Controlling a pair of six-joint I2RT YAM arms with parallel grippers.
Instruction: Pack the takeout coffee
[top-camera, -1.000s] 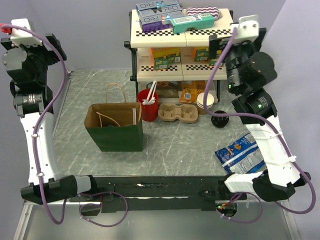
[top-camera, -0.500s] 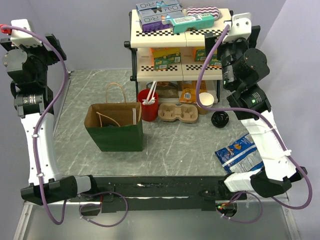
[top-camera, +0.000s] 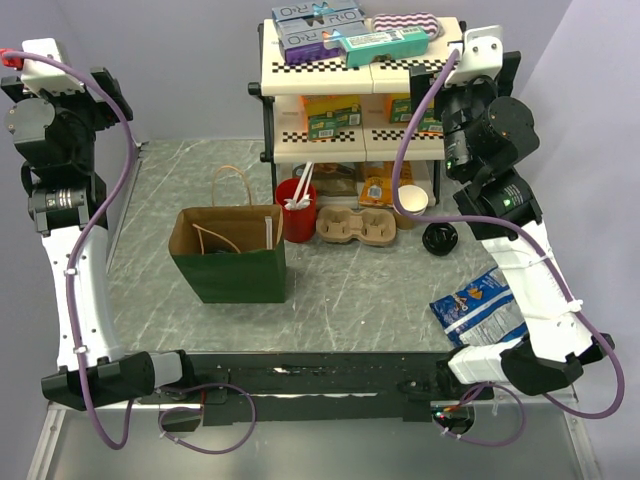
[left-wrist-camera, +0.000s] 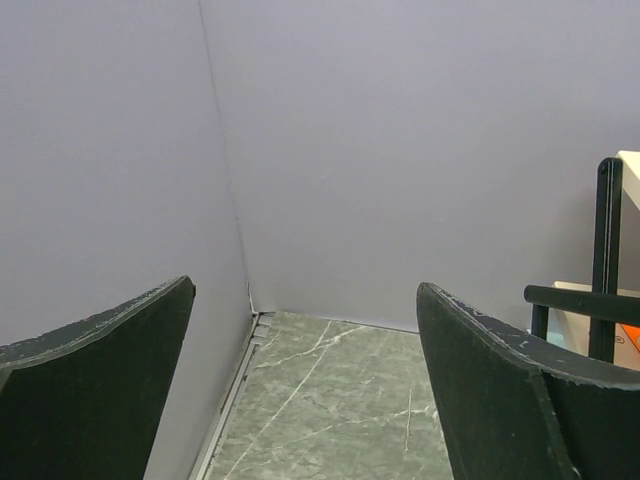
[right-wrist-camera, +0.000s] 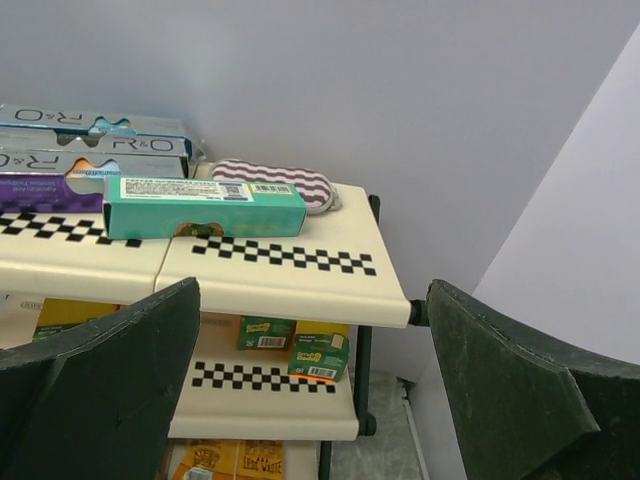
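On the grey marbled table (top-camera: 340, 300), the small brown paper cup and the round black lid (top-camera: 440, 238) sit unpacked, well apart from the green paper bag (top-camera: 232, 275); left gripper (left-wrist-camera: 305, 288) and right gripper (right-wrist-camera: 313, 287) gape wide, both empty.

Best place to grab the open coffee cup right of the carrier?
Probably the body just under the rim of the coffee cup, fingers level, coming from the near-right. It stands upright, and the shelf stands on its far side.
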